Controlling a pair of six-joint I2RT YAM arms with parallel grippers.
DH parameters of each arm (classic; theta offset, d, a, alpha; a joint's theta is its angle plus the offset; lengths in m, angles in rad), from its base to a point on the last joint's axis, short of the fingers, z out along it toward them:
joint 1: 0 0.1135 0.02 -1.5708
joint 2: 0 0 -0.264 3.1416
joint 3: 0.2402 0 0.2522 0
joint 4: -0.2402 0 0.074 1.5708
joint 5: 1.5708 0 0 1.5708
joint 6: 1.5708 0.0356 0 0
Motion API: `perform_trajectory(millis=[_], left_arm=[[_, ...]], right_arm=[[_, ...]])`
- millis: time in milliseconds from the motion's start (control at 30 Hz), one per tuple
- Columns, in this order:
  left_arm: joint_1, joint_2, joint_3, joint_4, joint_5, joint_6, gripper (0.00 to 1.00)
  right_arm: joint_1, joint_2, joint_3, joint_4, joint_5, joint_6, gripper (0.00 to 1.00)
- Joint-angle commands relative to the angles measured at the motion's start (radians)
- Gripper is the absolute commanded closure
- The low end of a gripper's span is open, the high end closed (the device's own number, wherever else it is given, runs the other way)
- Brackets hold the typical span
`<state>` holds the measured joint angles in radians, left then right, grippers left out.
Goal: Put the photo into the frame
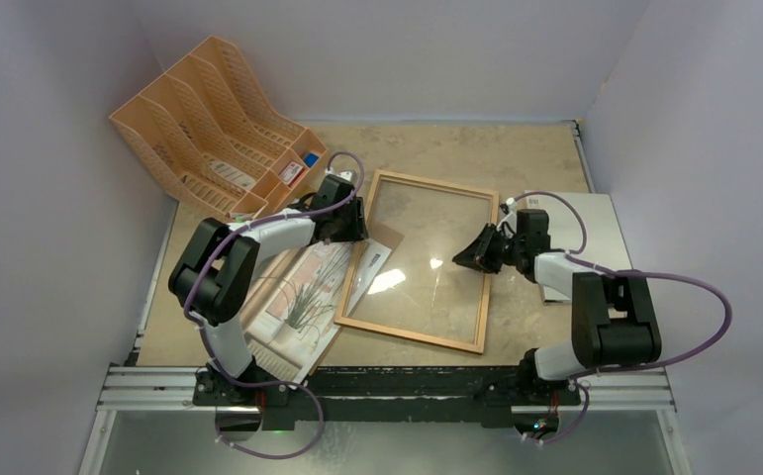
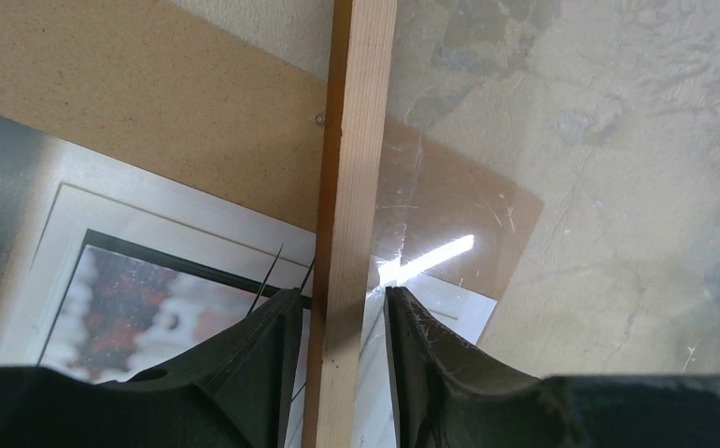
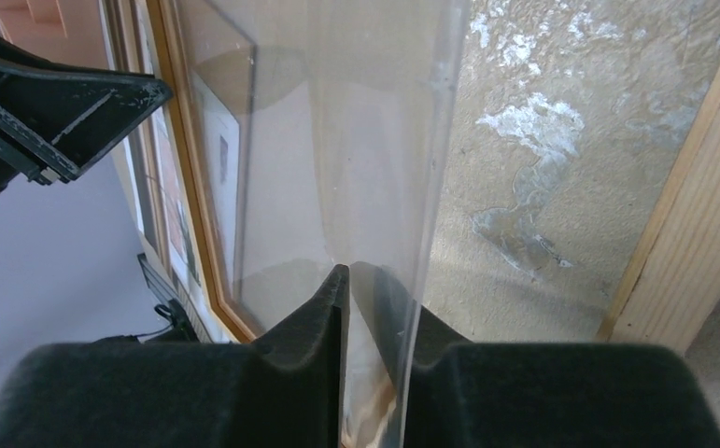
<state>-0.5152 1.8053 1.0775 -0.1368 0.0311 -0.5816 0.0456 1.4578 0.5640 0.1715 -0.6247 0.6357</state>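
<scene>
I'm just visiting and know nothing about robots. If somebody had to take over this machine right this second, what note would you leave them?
Left gripper: partly open around the left rail of the frame, one finger on each side of the wood.
Right gripper: pinching the edge of the clear pane, lifted at an angle inside the frame.
The photo lies picture-up on the table, left of the frame, partly under the left arm, with the brown backing board beside it.
Done: pane gripped.
Left: place the photo in the frame, then add the backing.

Both arms' fingers [image 2: 272,364] [image 3: 323,317] narrowly parted.
</scene>
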Motion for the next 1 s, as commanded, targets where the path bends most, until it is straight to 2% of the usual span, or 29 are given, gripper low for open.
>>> perform_trajectory(millis=[0, 100, 367, 533, 800, 967], left_arm=[[0.007, 0.004, 0.024, 0.022, -0.017, 0.025, 0.61], [0.007, -0.003, 0.014, 0.033, -0.026, 0.027, 0.63], [0.007, -0.006, -0.001, 0.061, -0.046, 0.035, 0.66], [0.007, 0.001, -0.002, 0.071, -0.046, 0.036, 0.65], [0.007, 0.022, -0.002, 0.066, -0.036, 0.044, 0.64], [0.007, 0.043, 0.003, 0.057, -0.036, 0.049, 0.66]], right_arm=[[0.007, 0.013, 0.010, 0.020, -0.065, -0.032, 0.88], [0.007, 0.031, 0.009, 0.025, -0.099, -0.039, 1.00], [0.007, 0.039, -0.008, 0.025, -0.192, -0.016, 1.00], [0.006, 0.050, 0.000, 0.001, -0.173, -0.034, 1.00], [0.006, 0.052, 0.037, -0.027, -0.117, -0.063, 0.80], [0.006, 0.060, 0.046, -0.024, -0.103, -0.070, 0.78]])
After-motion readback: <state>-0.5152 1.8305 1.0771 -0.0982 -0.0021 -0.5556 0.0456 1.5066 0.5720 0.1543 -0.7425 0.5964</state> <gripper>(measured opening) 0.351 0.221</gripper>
